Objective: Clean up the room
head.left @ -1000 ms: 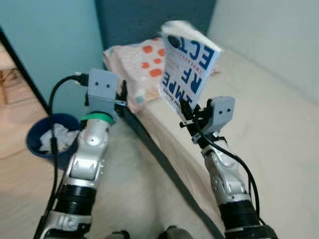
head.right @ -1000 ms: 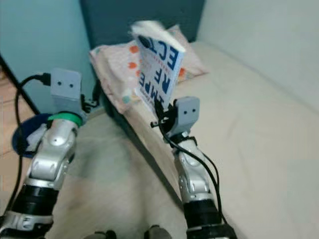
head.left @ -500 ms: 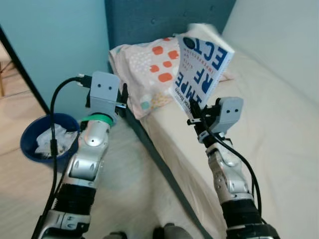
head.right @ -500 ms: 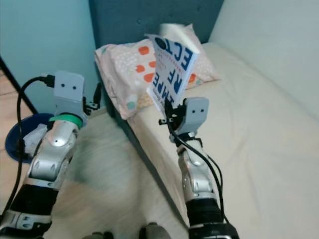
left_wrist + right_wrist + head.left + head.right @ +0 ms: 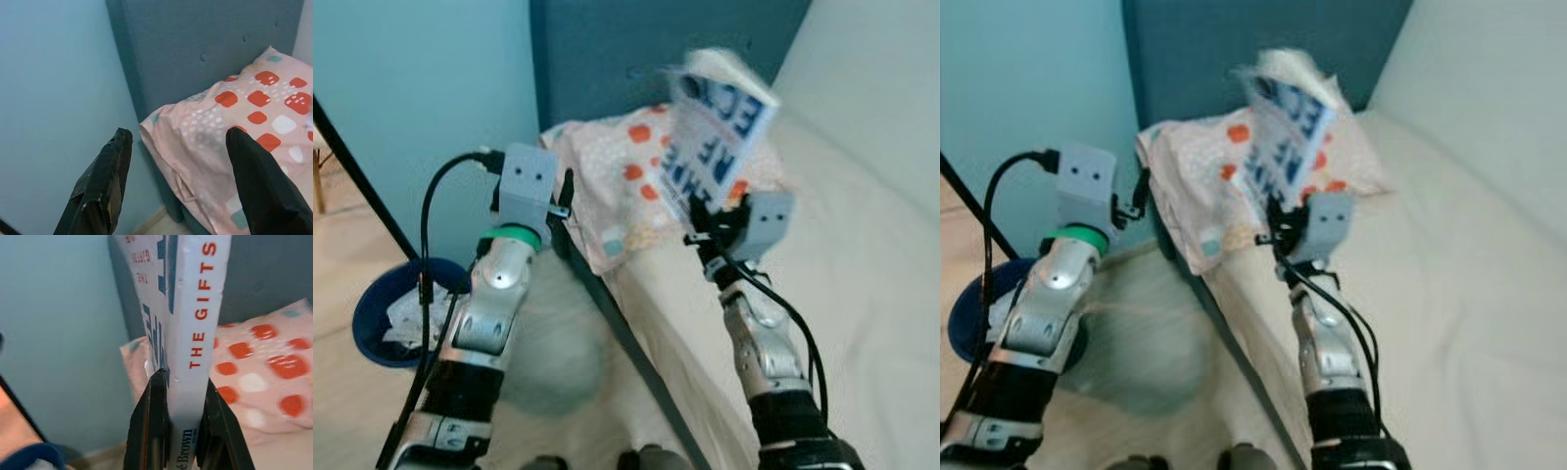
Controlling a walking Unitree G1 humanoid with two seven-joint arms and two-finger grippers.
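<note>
My right gripper (image 5: 703,228) is shut on a white book (image 5: 717,137) with blue lettering, held upright over the bed's near edge, in front of the pillow (image 5: 636,186). In the right wrist view the two black fingers (image 5: 149,426) clamp the book's spine (image 5: 195,333), which reads "THE GIFTS" in red. My left gripper (image 5: 178,147) is open and holds nothing; it is raised beside the bed, pointing at the pink pillow (image 5: 234,122) with red and white squares and the dark teal headboard (image 5: 195,44).
The bed (image 5: 862,264) with a cream sheet fills the right side, its dark frame edge (image 5: 626,333) running toward me. A blue bin (image 5: 386,318) with crumpled paper stands on the floor at left, by the light blue wall (image 5: 421,78). A pale rug (image 5: 553,352) lies underfoot.
The whole view has shifted: the headboard and pillow now sit closer and further right. The book stays clamped in my right gripper and the left stays open.
</note>
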